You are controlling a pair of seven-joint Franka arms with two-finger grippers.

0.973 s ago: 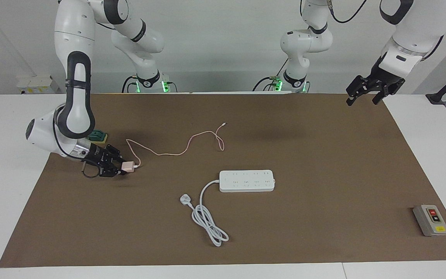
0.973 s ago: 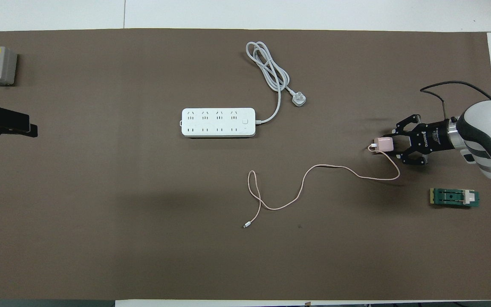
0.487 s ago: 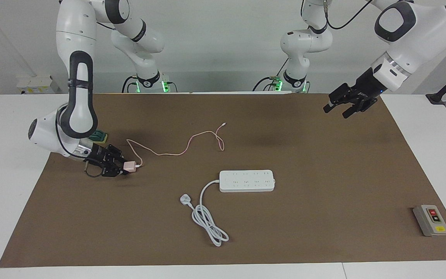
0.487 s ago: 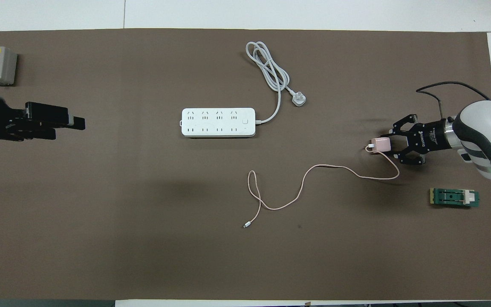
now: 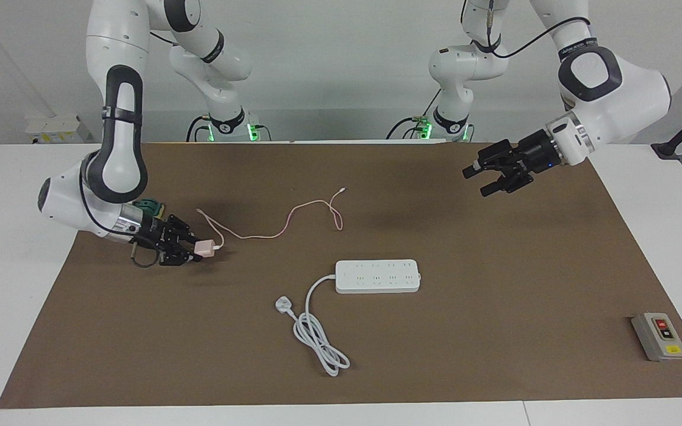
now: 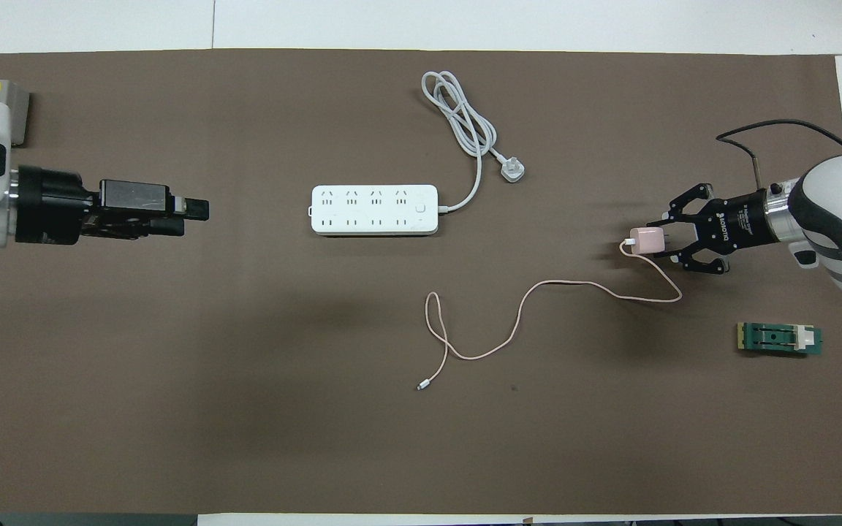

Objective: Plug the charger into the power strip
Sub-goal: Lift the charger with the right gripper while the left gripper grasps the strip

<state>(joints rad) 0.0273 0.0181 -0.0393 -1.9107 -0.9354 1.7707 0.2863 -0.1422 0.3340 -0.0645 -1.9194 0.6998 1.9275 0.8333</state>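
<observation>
The mat (image 5: 495, 284) covers most of the table. The right arm (image 5: 119, 148) reaches down at its own end of the table; the left arm (image 5: 607, 100) hangs in the air over bare mat toward its end.

The strip (image 5: 378, 276) lies flat mid-table, sockets up, its white cord (image 5: 317, 331) coiled farther from the robots and ending in a three-pin plug (image 5: 282, 305). A grey switch box (image 5: 659, 336) sits at the left arm's end, and a small green part (image 6: 780, 339) lies near the right arm.

The right gripper (image 5: 192, 251) is clenched on the charger (image 5: 203, 248), holding the pink cube low over the mat, well apart from the strip; in the overhead view the charger (image 6: 643, 239) shows between the fingers. Its pink cable (image 5: 282, 225) trails loosely over the mat nearer the robots than the strip. The left gripper (image 5: 483, 177) points toward the middle; its fingers look parted, holding nothing.

The step in hand looks like carrying the charger to the strip. To do it well, the grip should stay firm and square so the cube does not twist. The prongs point back toward the gripper's palm, so the charger will likely need gripping anew before they can face straight down over one socket. The cable should be left slack, clear of the sockets. The strip is light and loose, so the left gripper may need to steady it while the charger is pressed in vertically.
</observation>
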